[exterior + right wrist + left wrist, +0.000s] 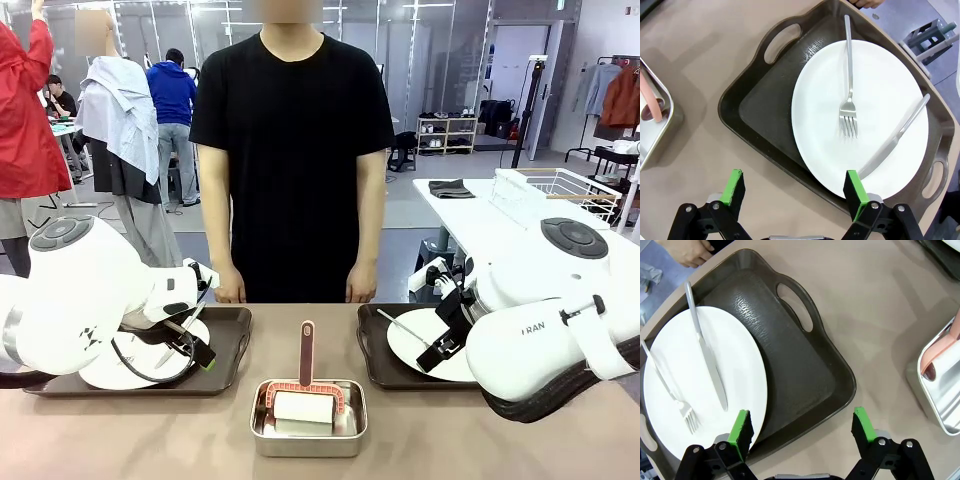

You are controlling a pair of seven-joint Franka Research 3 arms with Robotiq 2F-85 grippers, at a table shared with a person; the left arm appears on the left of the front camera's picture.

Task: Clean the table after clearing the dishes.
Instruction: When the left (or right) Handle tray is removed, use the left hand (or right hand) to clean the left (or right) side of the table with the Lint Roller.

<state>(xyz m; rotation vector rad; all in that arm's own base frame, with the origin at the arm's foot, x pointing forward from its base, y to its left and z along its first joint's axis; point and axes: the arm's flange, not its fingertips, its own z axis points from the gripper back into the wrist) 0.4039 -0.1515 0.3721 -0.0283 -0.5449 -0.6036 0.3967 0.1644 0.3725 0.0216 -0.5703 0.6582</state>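
White plate [815, 115], dark brown tray [765, 112], beige table [700, 60].

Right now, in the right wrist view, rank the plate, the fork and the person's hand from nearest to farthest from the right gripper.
1. Plate, its rim just ahead of the right gripper.
2. Fork, mid-plate.
3. Person's hand, past the tray.

Front faces across; wrists (close) likely share pan [308, 448].
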